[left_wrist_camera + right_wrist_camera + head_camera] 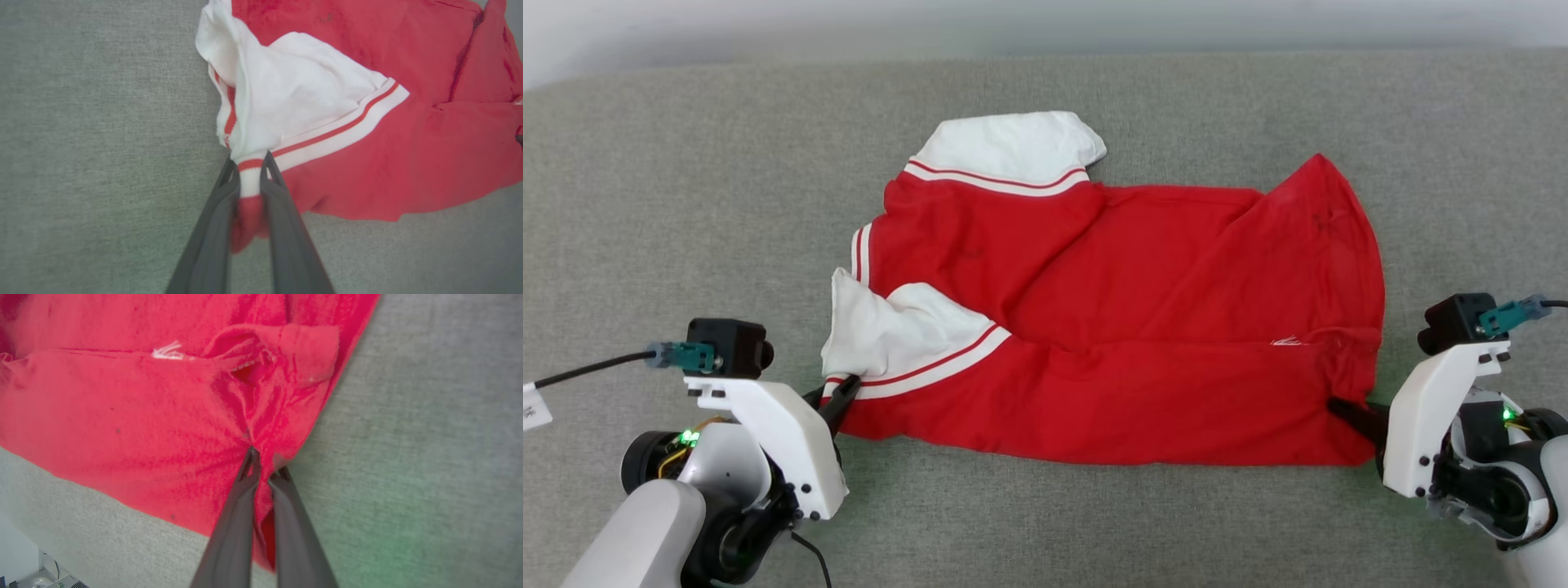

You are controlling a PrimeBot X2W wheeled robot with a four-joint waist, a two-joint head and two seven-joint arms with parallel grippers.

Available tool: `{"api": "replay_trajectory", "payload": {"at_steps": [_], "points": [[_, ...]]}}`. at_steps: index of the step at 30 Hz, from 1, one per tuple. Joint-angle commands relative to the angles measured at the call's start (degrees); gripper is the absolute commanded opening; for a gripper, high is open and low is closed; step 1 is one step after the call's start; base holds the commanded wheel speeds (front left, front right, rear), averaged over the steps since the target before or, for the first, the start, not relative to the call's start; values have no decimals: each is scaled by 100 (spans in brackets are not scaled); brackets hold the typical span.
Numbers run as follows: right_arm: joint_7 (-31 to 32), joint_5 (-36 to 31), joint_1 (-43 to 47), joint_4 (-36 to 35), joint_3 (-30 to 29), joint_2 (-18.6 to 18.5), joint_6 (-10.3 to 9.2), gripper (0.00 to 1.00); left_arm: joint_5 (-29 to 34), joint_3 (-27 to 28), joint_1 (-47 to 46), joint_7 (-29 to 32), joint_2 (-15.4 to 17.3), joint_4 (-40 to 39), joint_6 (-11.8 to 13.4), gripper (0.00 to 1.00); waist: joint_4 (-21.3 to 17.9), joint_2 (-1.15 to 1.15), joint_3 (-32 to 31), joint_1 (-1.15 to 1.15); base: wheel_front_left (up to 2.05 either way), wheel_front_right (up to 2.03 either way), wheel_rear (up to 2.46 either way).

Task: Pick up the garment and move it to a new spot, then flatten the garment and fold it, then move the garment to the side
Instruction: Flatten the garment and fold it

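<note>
The red jersey (1127,327) lies rumpled on the grey upholstery (686,204); our left gripper (845,390) pinches its striped trim, our right gripper (1339,407) clamps the hem corner; both bites look shallow, so an uneven pull could slip one free.

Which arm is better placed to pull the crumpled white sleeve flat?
Left. The left gripper is shut on the garment's striped sleeve cuff; the right gripper pinches the red hem corner at the opposite end.
</note>
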Motion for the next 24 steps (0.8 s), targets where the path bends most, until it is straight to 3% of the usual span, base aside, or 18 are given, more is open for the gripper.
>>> {"api": "replay_trajectory", "payload": {"at_steps": [1, 14, 23, 24], "points": [[1, 50, 173, 133, 230, 45, 0, 0, 0, 34, 112, -99, -38, 15, 27, 0, -34, 0, -179, -1, 0, 0, 0], [-180, 68, 720, -365, 258, -235, 0, 0, -149, 107, 1032, -274, 25, -195, 251, 0, 47, 0, -1431, -1, 0, 0, 0], [128, -7, 1374, -616, -15, -148, 0, 0, -354, 93, 1659, -76, 86, -254, 437, 0, 50, 0, -1611, -1, 0, 0, 0], [74, -2, 1427, -607, -46, -101, 0, 22, -349, 97, 1647, -123, 54, -213, 426, 0, 55, 0, -1578, -1, 0, 0, 0]]}}
